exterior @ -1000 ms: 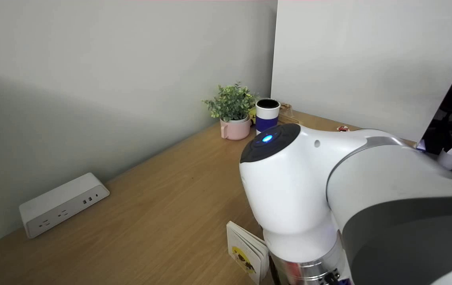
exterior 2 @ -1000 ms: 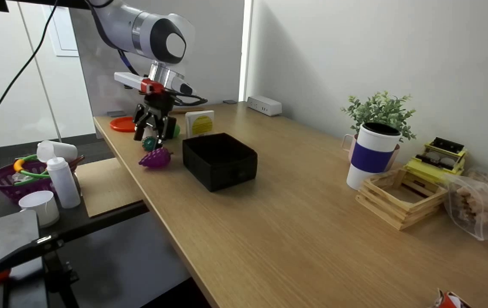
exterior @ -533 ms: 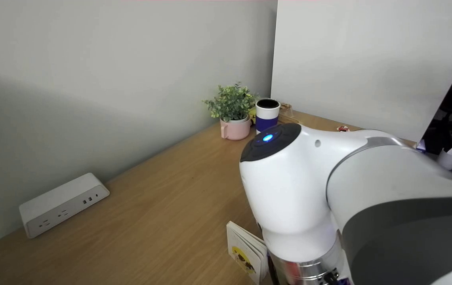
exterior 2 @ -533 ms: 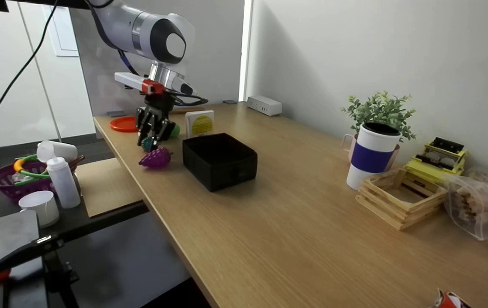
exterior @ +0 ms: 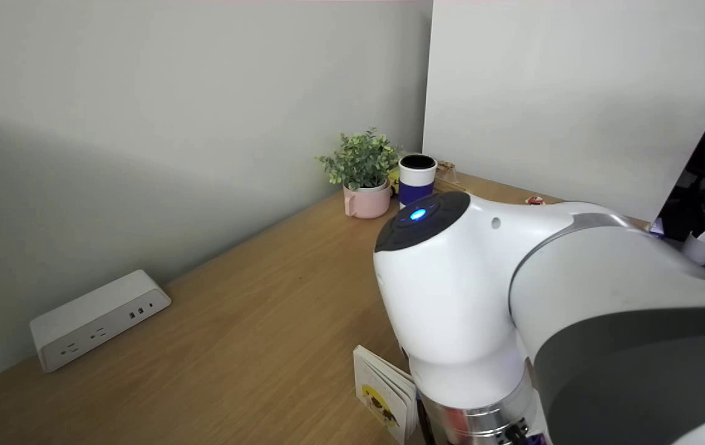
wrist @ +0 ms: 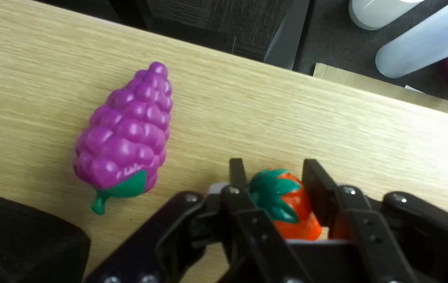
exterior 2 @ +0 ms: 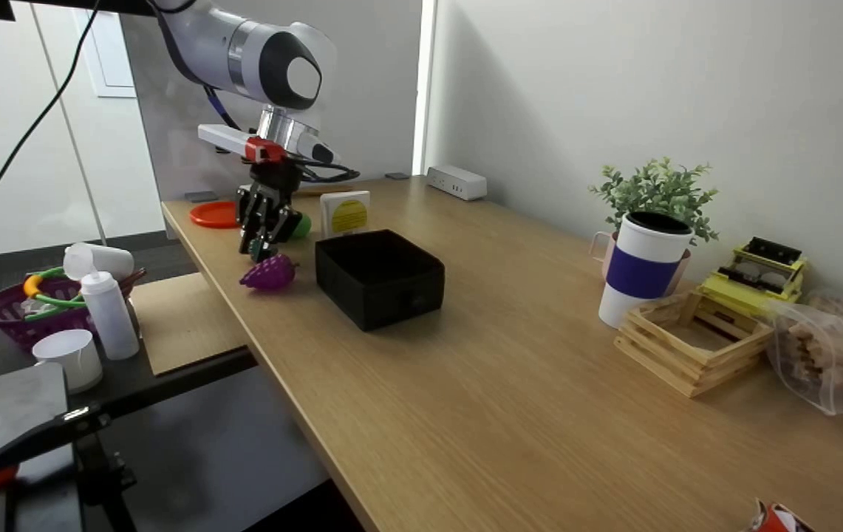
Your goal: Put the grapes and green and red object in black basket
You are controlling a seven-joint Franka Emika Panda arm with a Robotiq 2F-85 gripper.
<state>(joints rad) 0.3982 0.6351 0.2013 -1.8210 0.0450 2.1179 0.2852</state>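
Observation:
The grapes (wrist: 129, 133), a purple bunch with a green stem, lie on the table beside my gripper in the wrist view. My gripper (wrist: 274, 169) has its two fingers pressed against either side of the green and red object (wrist: 296, 200), which is orange-red with a teal leafy cap. In an exterior view, that object appears only as a dark green bit among the fingers, just behind the grapes (exterior 2: 271, 273). The black basket (exterior 2: 406, 299) stands right of the grapes there; one corner of the basket (wrist: 23, 243) shows at the wrist view's lower left.
A white-and-yellow board book (exterior 2: 347, 214) stands behind the basket. Near the gripper are a green ball (exterior 2: 303, 226) and an orange-red plate (exterior 2: 213, 215). The table edge runs close past the grapes. A tumbler (exterior 2: 643, 270) and a wooden crate (exterior 2: 694, 355) stand farther off.
The fingers have come together from wide apart onto the green and red object, which has shifted slightly between them. The arm has barely moved; grapes and basket stay put.

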